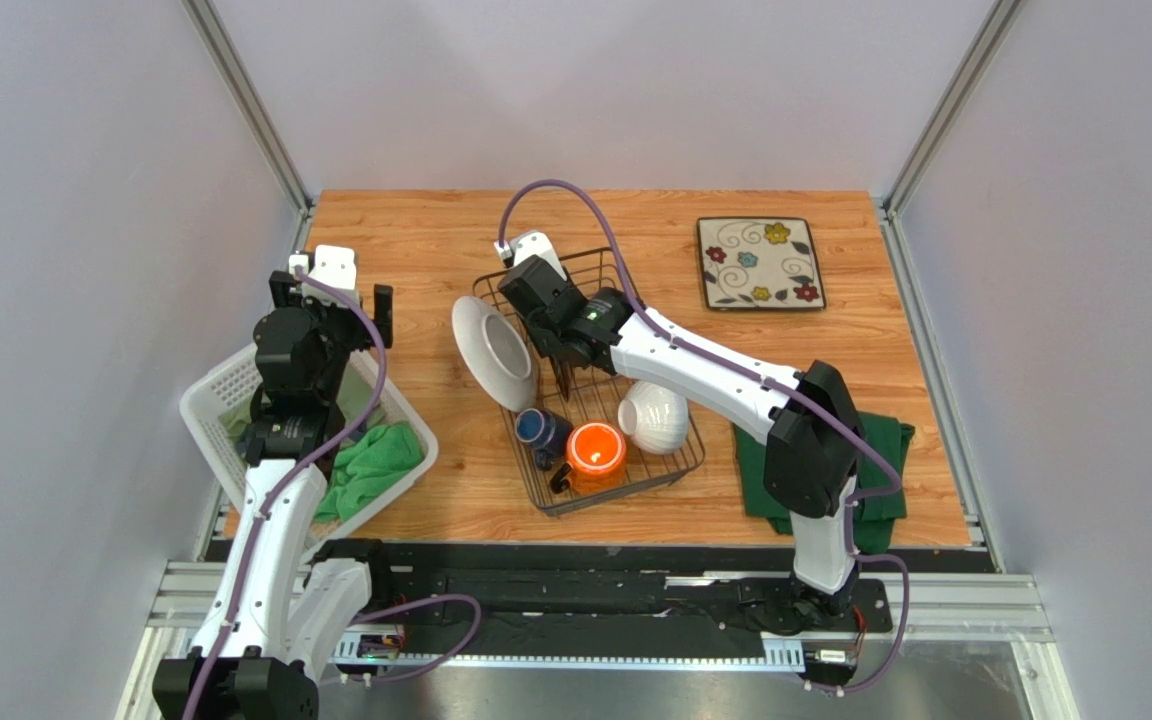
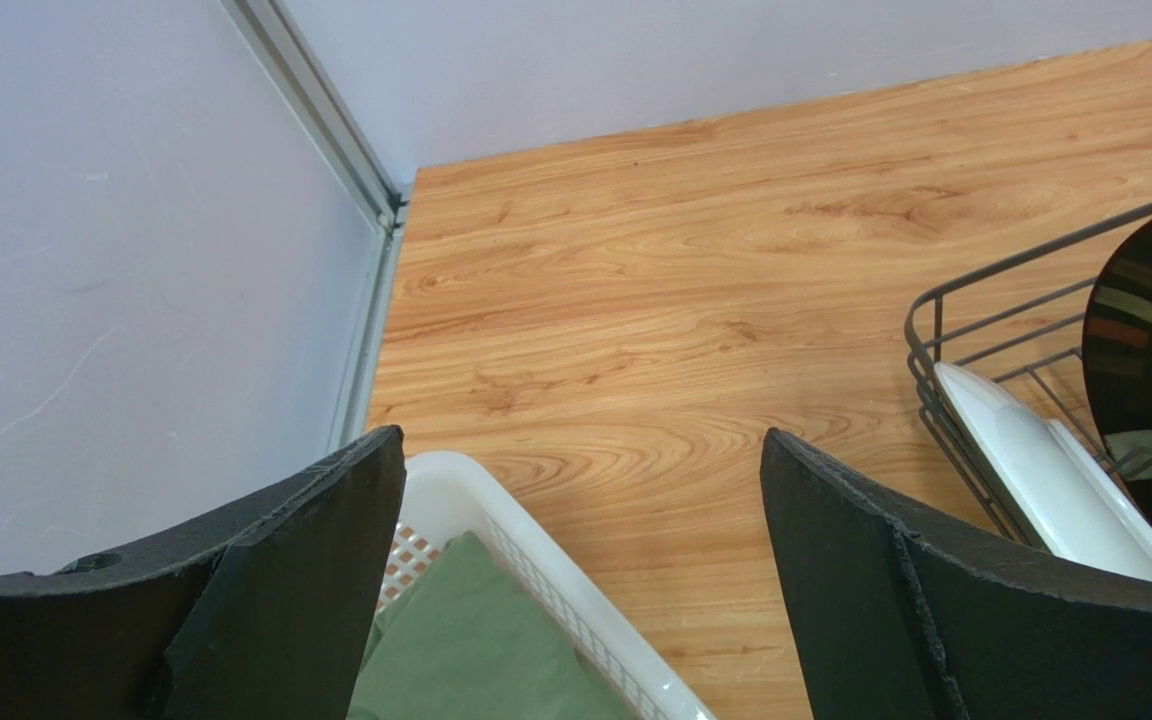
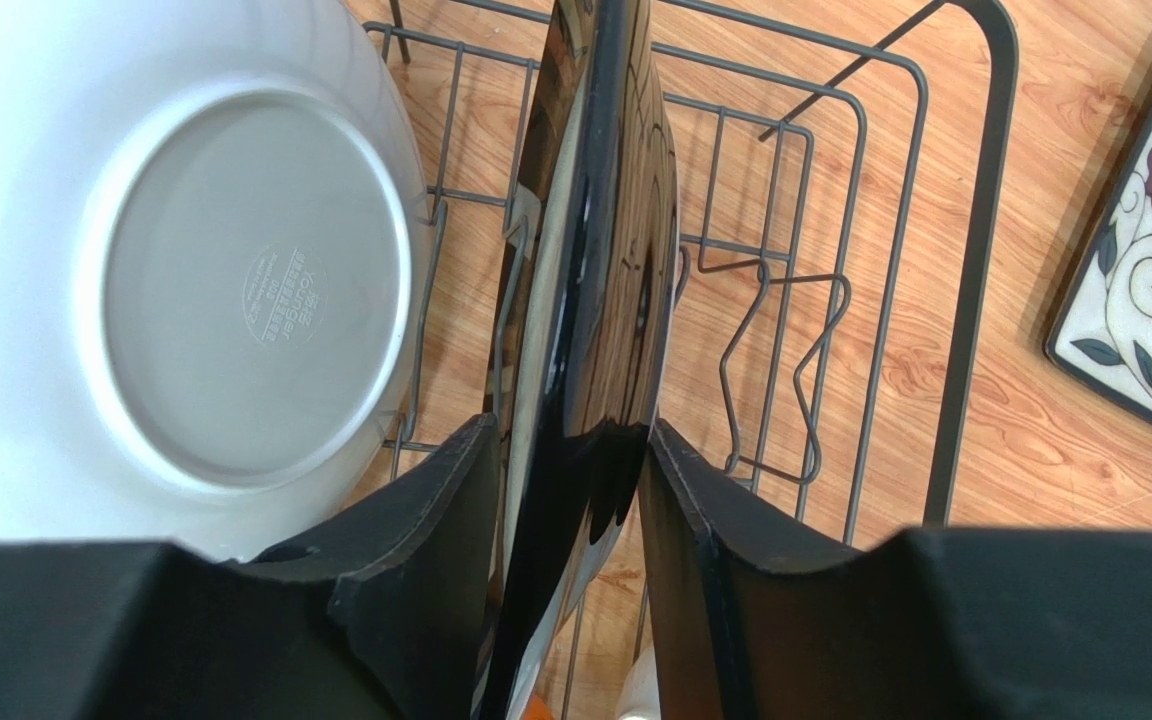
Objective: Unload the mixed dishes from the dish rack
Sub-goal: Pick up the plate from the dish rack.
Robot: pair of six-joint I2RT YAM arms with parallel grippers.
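Observation:
The black wire dish rack [image 1: 692, 450] sits mid-table. It holds a dark-rimmed plate [image 3: 597, 225] standing on edge, a blue mug [image 1: 542, 431], an orange mug [image 1: 596, 449] and a white ribbed bowl [image 1: 654, 416]. A round white plate [image 1: 492, 353] leans at the rack's left side. My right gripper [image 3: 567, 435] reaches down into the rack, its fingers pressed on both faces of the dark-rimmed plate. The square floral plate [image 1: 760, 263] lies flat on the table at the back right. My left gripper [image 2: 582, 450] hangs open and empty over the corner of the white basket [image 2: 537, 548].
The white slotted basket [image 1: 214, 398] with a green cloth [image 1: 372, 458] stands at the left. Another green cloth [image 1: 883, 450] lies under the right arm. Grey walls close in the table on three sides. Bare wood [image 2: 717, 255] lies between basket and rack.

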